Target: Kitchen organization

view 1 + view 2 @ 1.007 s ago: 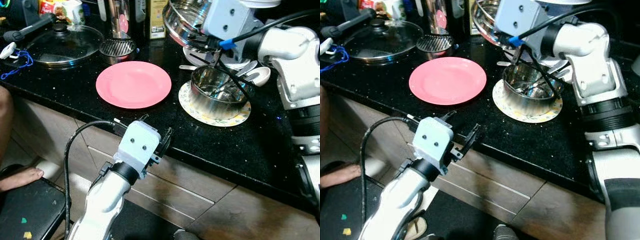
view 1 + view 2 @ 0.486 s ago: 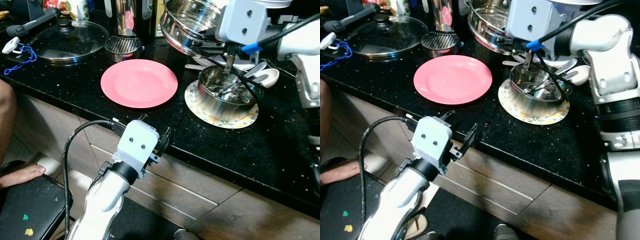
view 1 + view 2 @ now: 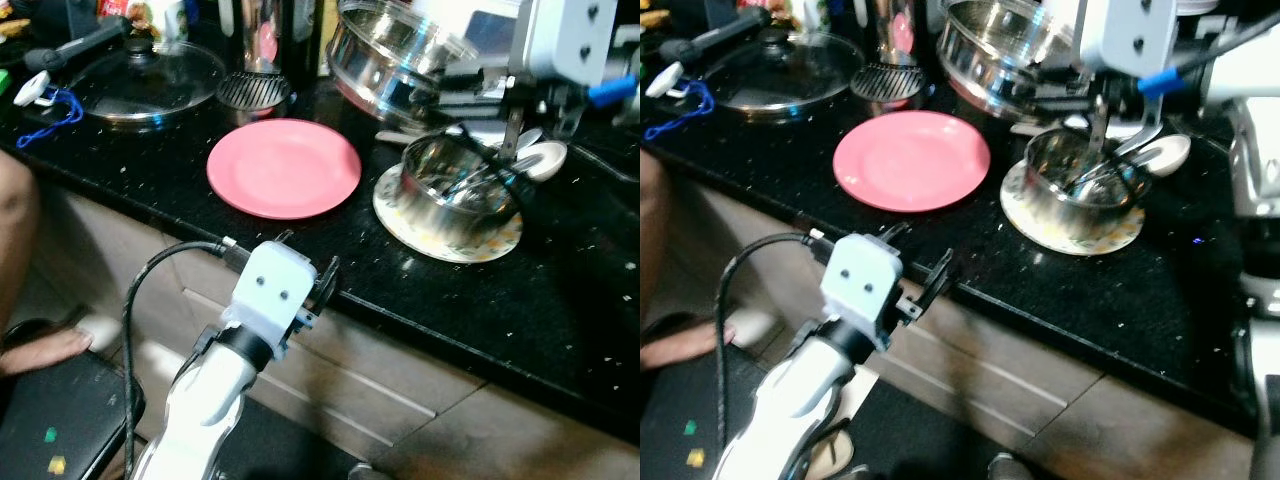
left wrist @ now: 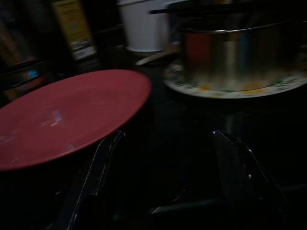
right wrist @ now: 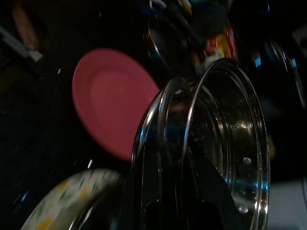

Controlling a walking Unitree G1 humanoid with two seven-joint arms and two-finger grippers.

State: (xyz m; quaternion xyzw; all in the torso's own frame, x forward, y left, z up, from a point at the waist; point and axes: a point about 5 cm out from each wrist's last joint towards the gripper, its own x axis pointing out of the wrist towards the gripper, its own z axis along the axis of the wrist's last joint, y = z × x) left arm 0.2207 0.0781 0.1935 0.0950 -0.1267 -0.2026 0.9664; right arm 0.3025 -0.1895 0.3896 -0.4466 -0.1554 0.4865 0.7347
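Right wrist view shows our right gripper clamped on the large steel steamer pot's rim; tilted, it could slip onto the small steel bowl.

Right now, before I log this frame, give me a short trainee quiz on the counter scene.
1. True or false: the steel bowl sits on the pink plate.
2. What does the right gripper hold? A) kettle B) large steel pot C) cutting board
3. Fill in: the left gripper, open, hovers by the edge of the black ____.
Key: 1 false, it sits on the floral plate; 2 B; 3 counter.
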